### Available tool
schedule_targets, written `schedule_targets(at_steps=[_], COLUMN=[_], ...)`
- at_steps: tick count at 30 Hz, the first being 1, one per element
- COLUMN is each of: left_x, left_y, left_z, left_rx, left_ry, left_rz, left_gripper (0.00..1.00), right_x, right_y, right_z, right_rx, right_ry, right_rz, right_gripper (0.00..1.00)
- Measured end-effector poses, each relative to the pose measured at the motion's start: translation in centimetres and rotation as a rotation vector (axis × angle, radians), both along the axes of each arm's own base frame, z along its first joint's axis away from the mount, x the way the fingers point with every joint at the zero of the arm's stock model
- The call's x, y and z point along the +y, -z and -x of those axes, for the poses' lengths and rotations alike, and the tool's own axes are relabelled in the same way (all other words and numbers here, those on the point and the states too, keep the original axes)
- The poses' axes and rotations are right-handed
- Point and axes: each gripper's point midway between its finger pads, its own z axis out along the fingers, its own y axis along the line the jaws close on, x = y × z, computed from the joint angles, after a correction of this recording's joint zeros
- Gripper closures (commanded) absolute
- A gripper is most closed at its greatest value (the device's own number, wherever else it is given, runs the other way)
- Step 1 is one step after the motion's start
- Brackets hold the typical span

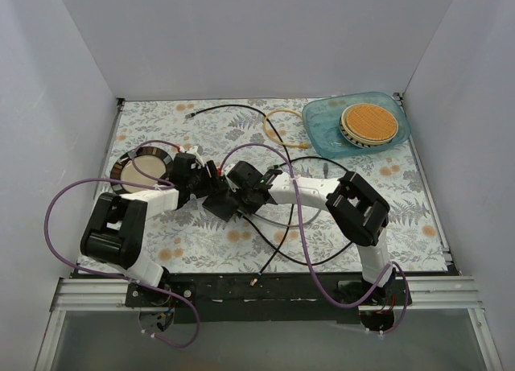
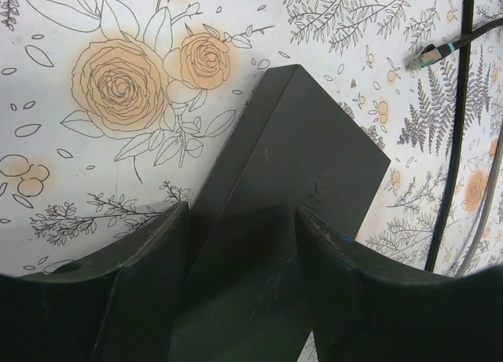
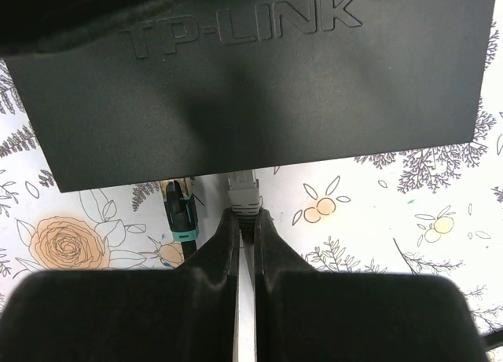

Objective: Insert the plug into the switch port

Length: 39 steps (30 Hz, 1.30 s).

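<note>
Plug [image 3: 244, 193], pale grey, sits near the middle of the table, pinched at its rear between the almost closed fingers of the right gripper [image 3: 245, 218]. Its nose meets the long edge of the black switch [image 3: 251, 79]. The switch port is hidden under that edge, so how far the plug is in cannot be told. From the left, a round metal dish [image 1: 143, 166] lies on the flowered cloth [image 1: 402, 210]. Next, the left gripper [image 2: 242, 221] stands about half open, its fingers over the switch. A second plug [image 3: 179, 209] with a teal boot sits just left of the grey one at the same edge. At the far right, a blue tray [image 1: 318, 117] holds a round tan disc [image 1: 368, 123].
</note>
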Motion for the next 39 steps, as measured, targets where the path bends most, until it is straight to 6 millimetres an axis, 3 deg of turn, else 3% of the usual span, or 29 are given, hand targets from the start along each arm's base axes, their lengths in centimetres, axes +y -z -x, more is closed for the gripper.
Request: schedule_targets(at_steps=[9, 14, 24, 33, 39], left_x=[-0.2, -0.3, -0.6, 0.2, 1.1], left_y=[0.2, 0.1, -0.3, -0.5, -1.3], left_z=[0.1, 0.1, -0.5, 0.7, 1.1], left_rx=[0.000, -0.002, 0.005, 0.033, 0.035], left_ry=[-0.012, -0.013, -0.017, -0.050, -0.089], left_rz=[0.007, 0.005, -0.047, -0.105, -0.130], left_gripper=[0.45, 0.38, 0.02, 0.02, 0.02], right_x=[-0.2, -0.3, -0.3, 0.2, 0.6], right_y=[0.0, 0.0, -0.1, -0.1, -0.1], right_z=[-0.1, -0.1, -1.5, -1.3, -0.9], right_rx=[-0.007, -0.009, -0.068, -0.091, -0.080], right_ry=[0.001, 0.000, 0.055, 0.045, 0.031], right_rz=[0.013, 0.014, -0.032, -0.090, -0.104], right_gripper=[0.99, 0.99, 0.99, 0.98, 0.89])
